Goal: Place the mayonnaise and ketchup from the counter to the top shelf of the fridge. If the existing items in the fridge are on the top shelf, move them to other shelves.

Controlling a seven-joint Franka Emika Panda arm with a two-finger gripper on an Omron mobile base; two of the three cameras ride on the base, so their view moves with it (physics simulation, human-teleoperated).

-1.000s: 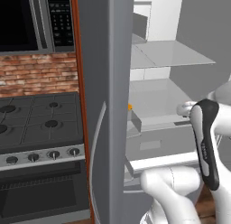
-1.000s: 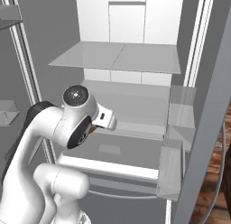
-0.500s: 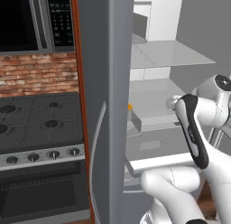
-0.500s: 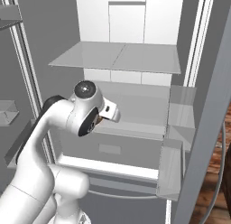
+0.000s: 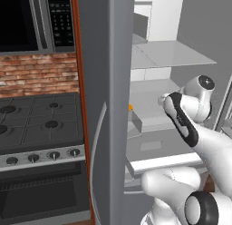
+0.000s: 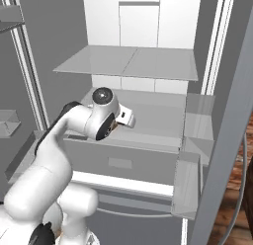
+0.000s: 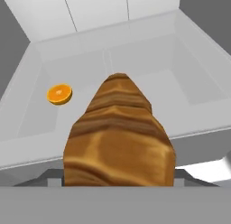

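The existing item, a brown striped bread roll (image 7: 118, 137), sits right in front of the hand camera, and my gripper (image 6: 126, 116) is shut on it; the roll covers the fingertips. I hold it inside the open fridge (image 5: 108, 83), over the shelf (image 6: 148, 121) that lies one level below the top shelf (image 6: 129, 61). The top shelf is a bare pale grey panel (image 5: 172, 54). My hand (image 5: 165, 100) reaches in from the right. The mayonnaise, the ketchup and the counter are out of view.
An orange half (image 7: 59, 94) lies at the left of the lower shelf, also seen beside the door edge (image 5: 130, 107). Door bins (image 6: 195, 135) hang at the right. A stove (image 5: 36, 124) and microwave (image 5: 27, 20) stand left of the fridge.
My arm has swung forward and up into the fridge, carrying the roll further in over the lower shelf. The base views have not shifted.
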